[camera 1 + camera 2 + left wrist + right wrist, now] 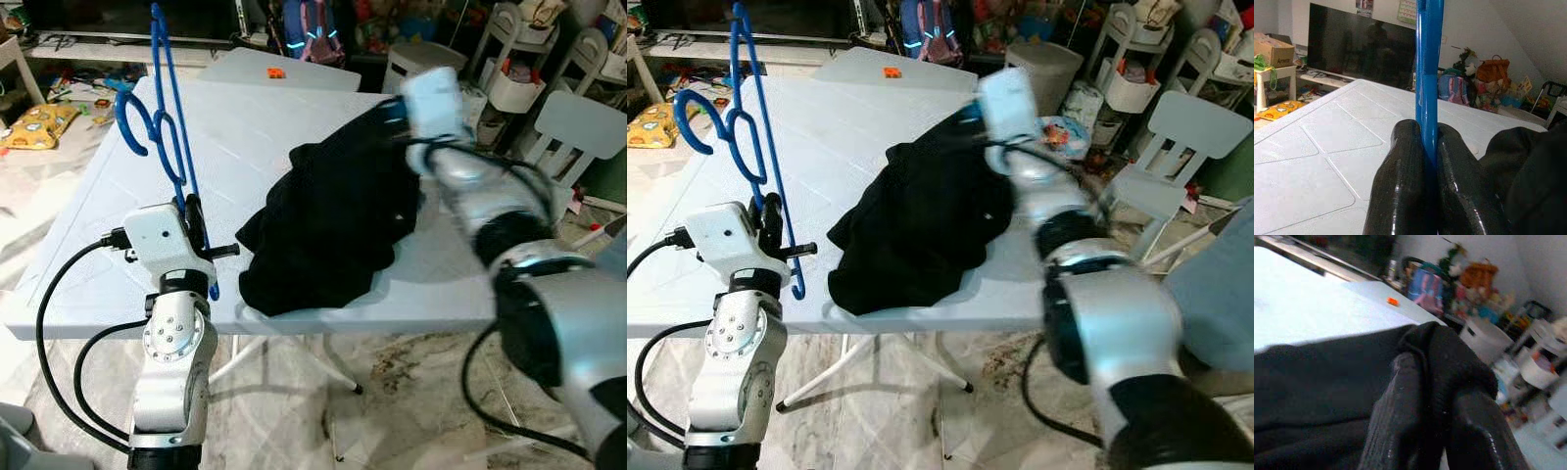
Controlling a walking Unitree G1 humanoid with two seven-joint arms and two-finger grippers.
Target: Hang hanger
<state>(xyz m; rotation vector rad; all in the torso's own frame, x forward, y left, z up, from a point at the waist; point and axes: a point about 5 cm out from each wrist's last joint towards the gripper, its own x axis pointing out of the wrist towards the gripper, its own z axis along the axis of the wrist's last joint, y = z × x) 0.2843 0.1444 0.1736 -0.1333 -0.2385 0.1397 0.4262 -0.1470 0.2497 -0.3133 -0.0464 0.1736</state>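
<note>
A blue plastic hanger (162, 117) stands upright over the left part of the white table (88, 215), with my left gripper (196, 227) shut on its lower bar. In the left wrist view the blue bar (1428, 88) runs between the two black fingers (1400, 186). A crumpled black garment (328, 220) lies on the table's right half. My right gripper (1437, 396) is shut on a fold of that garment at its far right edge, and its fingers (1400, 406) pinch the black cloth (1449, 352).
A second white table (284, 70) with a small orange object (275, 71) stands behind. White child chairs (578, 127) and a white bin (416, 61) are at the right. Toys and a backpack (313, 29) crowd the back. Cables (59, 323) hang by my left arm.
</note>
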